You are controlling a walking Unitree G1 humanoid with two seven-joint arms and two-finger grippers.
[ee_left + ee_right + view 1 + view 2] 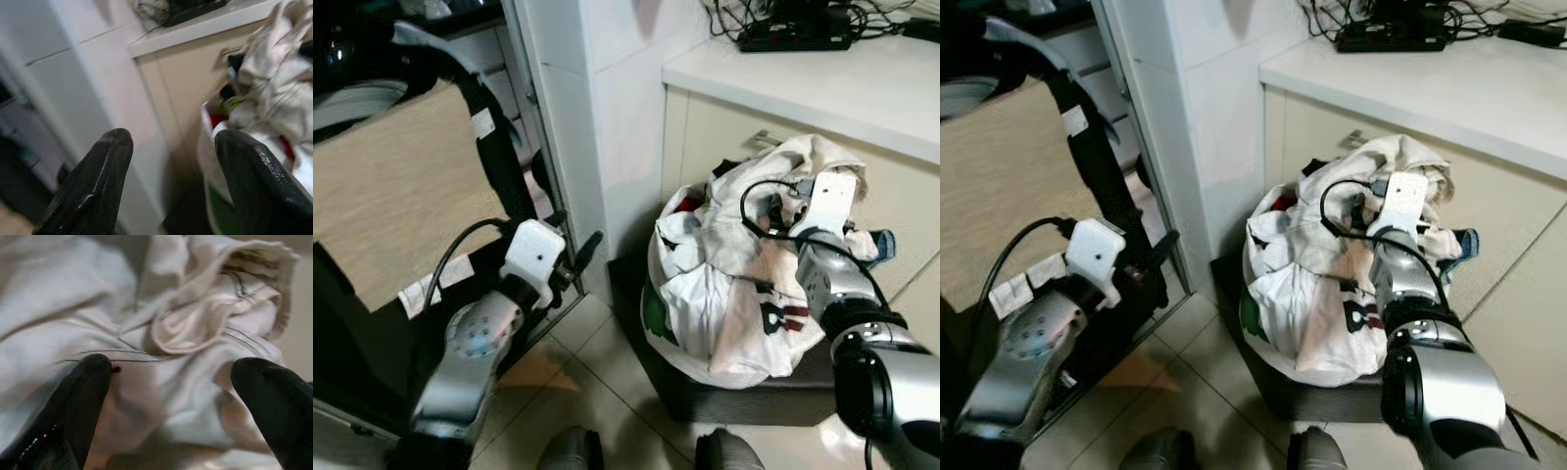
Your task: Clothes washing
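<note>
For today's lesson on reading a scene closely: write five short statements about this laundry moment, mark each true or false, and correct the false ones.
1. The right gripper has its jaws spread over the cream cloth at the top of the clothes pile. True.
2. The left gripper is shut on a shirt. False: its jaws are open and hold nothing, beside the white wall corner.
3. The clothes pile sits heaped in a dark basket on the tiled floor. True.
4. The pile lies on top of the white counter. False: it is below the counter, in front of the beige cabinet.
5. A black power strip with cables lies on the counter. True.
</note>
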